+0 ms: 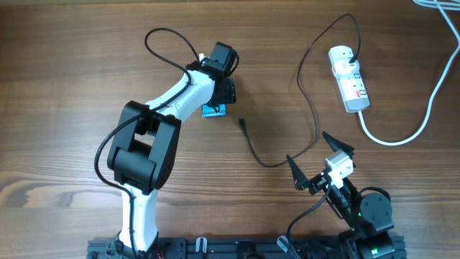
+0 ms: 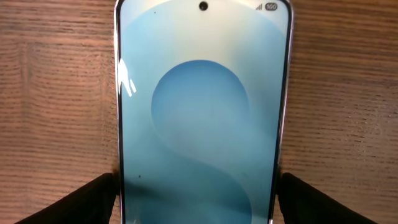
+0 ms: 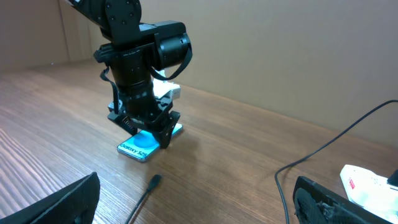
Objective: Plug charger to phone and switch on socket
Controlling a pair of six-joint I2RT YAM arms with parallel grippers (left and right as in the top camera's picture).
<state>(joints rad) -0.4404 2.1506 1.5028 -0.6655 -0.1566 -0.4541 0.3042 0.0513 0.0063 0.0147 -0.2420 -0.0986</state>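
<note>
One phone [image 2: 199, 124], long edges between left jaws, grip unclear | right jaws open

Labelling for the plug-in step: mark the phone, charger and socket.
phone [image 2: 202, 124]: left wrist view, screen centre.
charger [image 1: 243, 124]: overhead view, free plug tip.
socket [image 1: 350, 90]: overhead view, white body's middle.

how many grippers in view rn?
2. The left gripper is mid-table, fingers either side of the phone; the right gripper sits open, lower right.
</note>
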